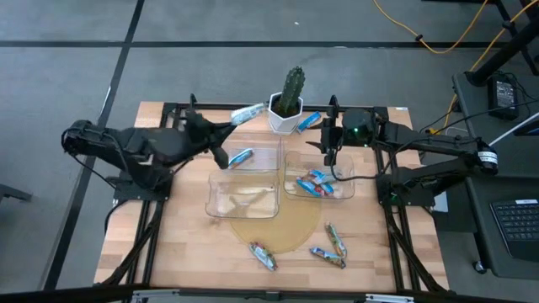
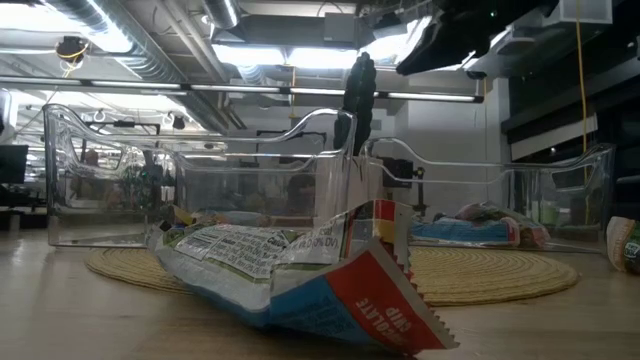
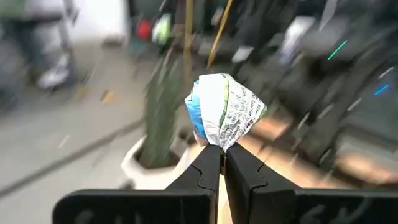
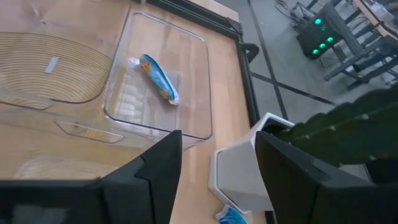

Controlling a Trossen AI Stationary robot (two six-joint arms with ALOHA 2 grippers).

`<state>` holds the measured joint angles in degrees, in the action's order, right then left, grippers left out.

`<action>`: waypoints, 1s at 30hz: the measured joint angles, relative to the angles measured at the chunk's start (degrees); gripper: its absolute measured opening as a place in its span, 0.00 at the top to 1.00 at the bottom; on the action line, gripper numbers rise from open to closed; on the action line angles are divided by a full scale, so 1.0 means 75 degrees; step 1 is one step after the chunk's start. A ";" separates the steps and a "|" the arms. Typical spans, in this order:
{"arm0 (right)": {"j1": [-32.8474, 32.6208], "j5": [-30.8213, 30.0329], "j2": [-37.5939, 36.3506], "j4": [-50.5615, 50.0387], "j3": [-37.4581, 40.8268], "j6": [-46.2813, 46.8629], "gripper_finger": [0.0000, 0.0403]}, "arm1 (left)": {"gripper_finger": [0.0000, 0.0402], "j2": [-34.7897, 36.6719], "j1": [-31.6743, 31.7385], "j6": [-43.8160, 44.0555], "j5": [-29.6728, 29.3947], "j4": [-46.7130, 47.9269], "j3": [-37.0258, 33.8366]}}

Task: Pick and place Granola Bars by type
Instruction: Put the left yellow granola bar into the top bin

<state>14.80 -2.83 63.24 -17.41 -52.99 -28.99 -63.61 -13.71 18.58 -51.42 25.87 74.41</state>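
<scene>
High view: the left gripper [image 1: 244,114], jaws pinched on a crumpled blue-and-white foil granola bar [image 1: 248,114], sits above centre beside the white pot with a green cactus [image 1: 286,107]. The right gripper [image 1: 329,154] hangs with its jaws apart and empty over the right clear plastic bin [image 1: 347,192] holding several bars.

Low view: a red-and-white wrapped bar [image 2: 300,270] lies in the foreground.

Left wrist view: closed fingers [image 3: 202,174] hold the bar [image 3: 222,111] at centre.

Right wrist view: 1 blue bar [image 4: 159,78] lies in a clear bin [image 4: 205,99], upper centre.
</scene>
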 joint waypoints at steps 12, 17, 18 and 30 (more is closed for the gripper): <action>0.0188 0.0006 -0.0003 0.0009 0.0000 0.0009 0.49 | 1.00 -0.0805 0.1092 0.2022 0.1545 0.3459 0.0000; 0.0205 0.0003 -0.0003 0.0009 0.0000 0.0017 0.49 | 1.00 -0.1278 0.1496 0.1832 0.2460 0.3726 0.0000; 0.0205 0.0003 -0.0003 0.0009 0.0000 0.0017 0.49 | 1.00 -0.1370 0.1579 0.1698 0.2634 0.3724 0.0000; 0.0205 0.0000 -0.0003 0.0009 -0.0003 0.0017 0.49 | 1.00 -0.2186 0.3181 0.0066 0.5745 0.3186 0.0000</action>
<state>16.34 -2.83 63.22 -17.34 -53.01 -28.87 -80.01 10.14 19.08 -8.33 49.77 74.41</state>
